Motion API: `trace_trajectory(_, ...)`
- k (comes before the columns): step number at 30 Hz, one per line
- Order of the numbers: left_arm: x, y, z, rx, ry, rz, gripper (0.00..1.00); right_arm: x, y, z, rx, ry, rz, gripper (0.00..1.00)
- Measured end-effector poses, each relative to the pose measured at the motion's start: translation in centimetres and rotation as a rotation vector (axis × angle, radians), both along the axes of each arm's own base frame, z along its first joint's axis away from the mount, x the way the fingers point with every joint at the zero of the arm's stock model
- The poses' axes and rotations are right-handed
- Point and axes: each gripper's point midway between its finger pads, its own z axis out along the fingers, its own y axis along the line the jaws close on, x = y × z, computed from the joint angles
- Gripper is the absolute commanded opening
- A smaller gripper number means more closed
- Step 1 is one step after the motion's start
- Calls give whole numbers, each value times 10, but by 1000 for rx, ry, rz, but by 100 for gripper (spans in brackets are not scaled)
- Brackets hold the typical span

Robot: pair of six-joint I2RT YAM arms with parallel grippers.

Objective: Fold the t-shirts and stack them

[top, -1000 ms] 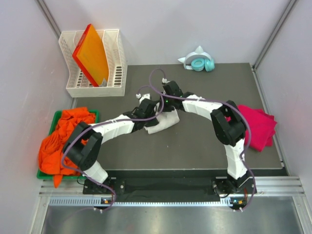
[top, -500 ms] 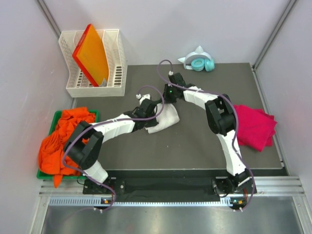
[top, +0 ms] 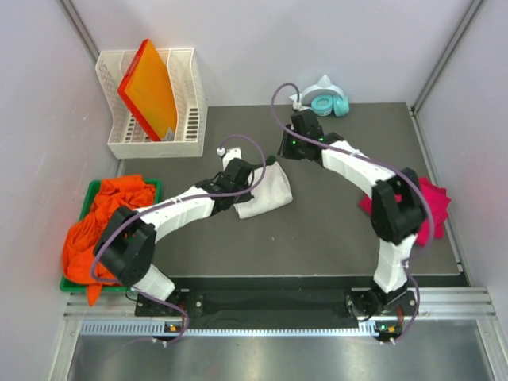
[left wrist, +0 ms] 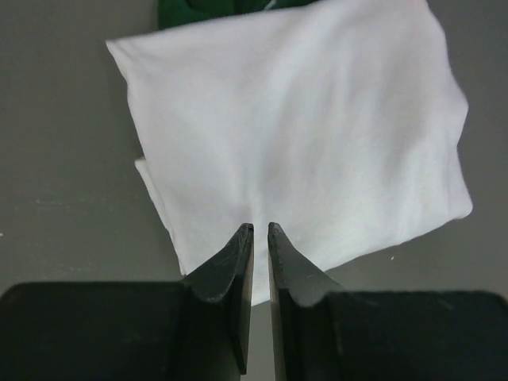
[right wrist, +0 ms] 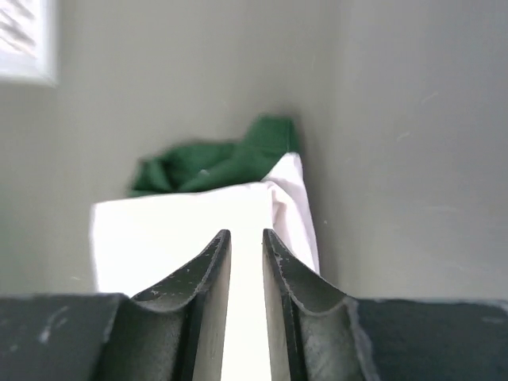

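Note:
A folded white t-shirt [top: 268, 193] lies flat near the middle of the dark table. A bit of green cloth [left wrist: 214, 9] shows at its far edge in the left wrist view and also in the right wrist view [right wrist: 222, 163]. My left gripper [top: 248, 184] hovers over the shirt's left edge, shut, with nothing between its fingers [left wrist: 238, 254]. My right gripper [top: 284, 152] is behind the shirt, a little off it and raised. Its jaws stand close together and hold nothing, and the white t-shirt [right wrist: 159, 238] lies below them.
A green bin [top: 91, 190] heaped with orange clothes [top: 103, 222] sits at the table's left edge. A pink shirt pile [top: 429, 206] lies at the right edge. A white rack with an orange folder [top: 151, 95] and teal headphones [top: 327, 103] stand at the back.
My right gripper has pulled back from the white shirt toward the far right, and its elbow swung out to the right. The left gripper shifted only slightly. The shirt now lies flatter.

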Motion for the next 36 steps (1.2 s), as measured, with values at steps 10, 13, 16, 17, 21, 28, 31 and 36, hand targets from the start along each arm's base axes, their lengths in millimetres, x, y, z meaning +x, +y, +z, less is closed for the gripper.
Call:
trace_trajectory(10, 60, -23, 21, 54, -89, 20, 13, -43, -41, 16, -57, -47, -61, 19)
trace_trajectory(13, 66, -24, -10, 97, -25, 16, 12, -74, -49, -36, -135, 86, -46, 18)
trace_trajectory(16, 67, -23, -33, 120, 25, 13, 12, -92, -50, -58, -179, 157, -28, 18)
trace_trajectory(17, 68, -23, -34, 118, 28, 13, 12, -94, -50, -60, -183, 163, -25, 18)
trace_trajectory(21, 71, -24, -33, 113, 32, 12, 12, -95, -47, -64, -183, 172, -17, 17)
trace_trajectory(28, 82, -23, -39, 108, 57, 19, 12, -109, -30, -75, -177, 204, 43, 17)
trace_trajectory(31, 93, -23, -43, 94, 66, 23, 12, -121, -15, -75, -164, 213, 89, 16)
trace_trajectory(36, 101, -26, -46, 78, 84, 16, 11, -141, 2, -82, -141, 232, 134, 15)
